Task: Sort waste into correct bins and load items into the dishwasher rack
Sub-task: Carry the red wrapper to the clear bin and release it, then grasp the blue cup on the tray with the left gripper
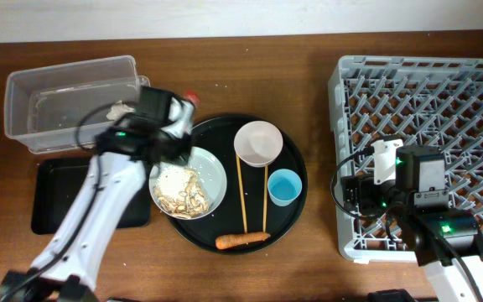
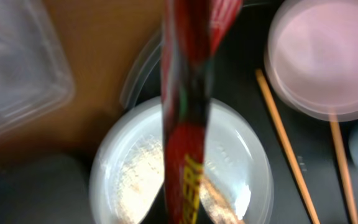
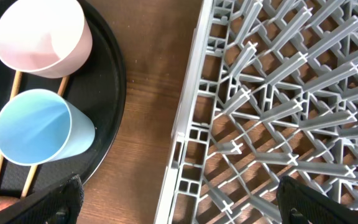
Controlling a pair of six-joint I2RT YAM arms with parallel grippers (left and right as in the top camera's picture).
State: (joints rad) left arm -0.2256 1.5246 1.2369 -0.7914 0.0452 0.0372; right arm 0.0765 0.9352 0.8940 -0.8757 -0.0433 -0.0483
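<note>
Hanging from the left hand (image 1: 179,117), the red snack wrapper (image 2: 188,124) is seen in the left wrist view as a long vertical strip, blurred, directly above the white plate (image 1: 218,172). The fingertips themselves are shown at the bottom edge of that view; from the way the strip dangles down the centre line, the hand is judged to be clamped on its upper end. A hold at one end is thought to have been chosen so that the wrapper is kept clear of the food scraps (image 1: 181,191) heaped on the plate.

Listed outward:
- Round black tray (image 1: 225,134): plate, bowl (image 1: 258,143), light-blue cup (image 1: 283,186), two chopsticks (image 1: 241,197) laid parallel, and carrot (image 1: 241,241) at the near rim are all carried on it.
- Clear tub (image 1: 23,92): placed just beyond the left hand; a pale crumpled lump, probably tissue (image 1: 122,109), is lodged in its near corner.
- Black tray (image 1: 57,197): set in front of the tub, partly covered by the left arm.
- Dishwasher rack (image 1: 350,75): stood on the counter (image 1: 317,84) to the right, no dishes loaded.
- Right hand (image 3: 179,193): fingers spread apart, nothing held, poised over the rack's left edge, near the cup and bowl.

Step judged: wrapper lifted, not yet binned.
</note>
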